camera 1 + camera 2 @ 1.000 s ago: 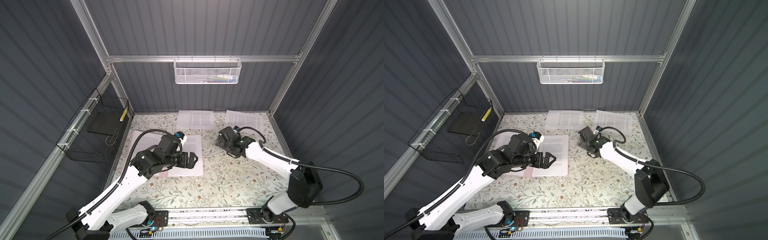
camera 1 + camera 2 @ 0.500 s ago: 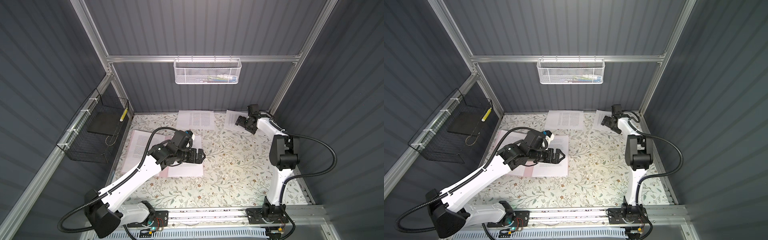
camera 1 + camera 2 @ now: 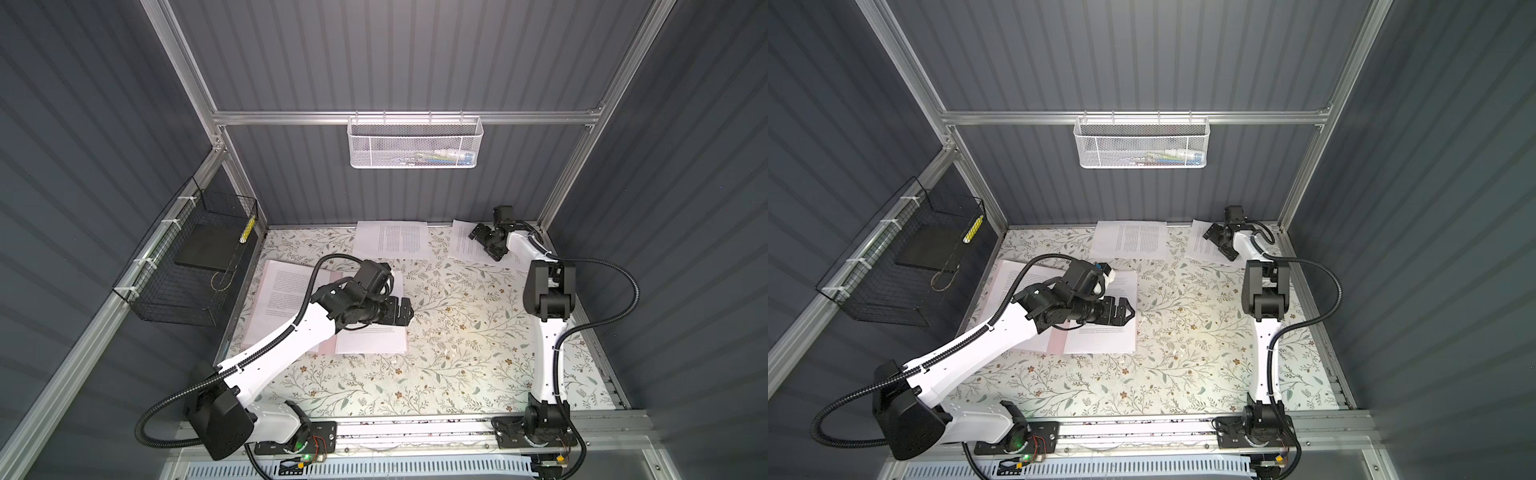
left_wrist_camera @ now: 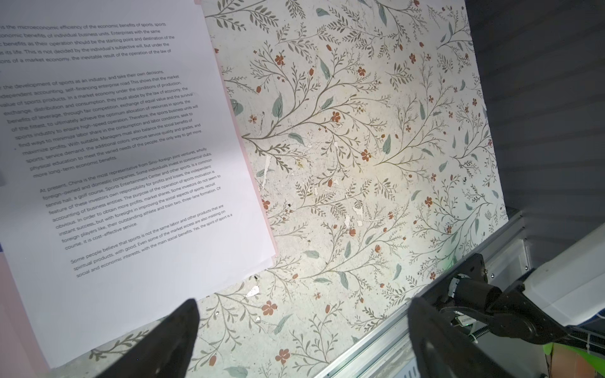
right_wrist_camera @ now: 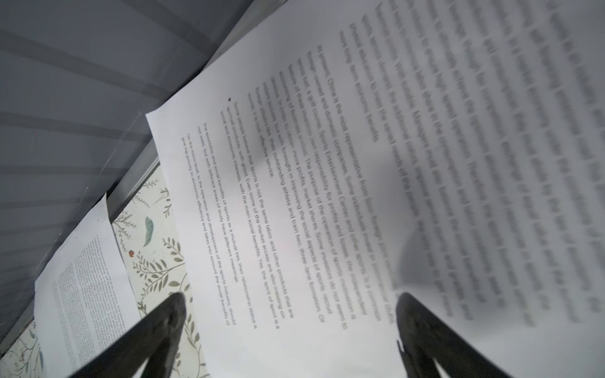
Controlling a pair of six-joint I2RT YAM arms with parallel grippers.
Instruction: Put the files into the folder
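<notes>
The pale pink folder (image 3: pixel 329 276) lies open at the table's left with white printed files (image 3: pixel 282 291) on both halves; its pink edge (image 4: pixel 249 163) shows beside a sheet (image 4: pixel 131 163). My left gripper (image 3: pixel 405 318) (image 3: pixel 1127 311) (image 4: pixel 302 327) hovers open over that sheet's right edge, empty. Two more files lie at the back: one in the centre (image 3: pixel 390 241) (image 5: pixel 85 278), one at the right (image 3: pixel 465 249) (image 5: pixel 327 163). My right gripper (image 3: pixel 484 245) (image 3: pixel 1217 244) (image 5: pixel 291 311) stands open just over the right one, its fingers straddling the paper.
A black wire basket (image 3: pixel 183 266) holding a black slab (image 3: pixel 208 249) hangs on the left wall. A white mesh basket (image 3: pixel 415 143) hangs on the back wall. An aluminium rail (image 3: pixel 415 428) runs along the front edge of the floral table (image 3: pixel 457 332).
My right arm has swung from the middle of the table to the back right sheet. My left gripper has shifted a little to the right over the folder's sheet.
</notes>
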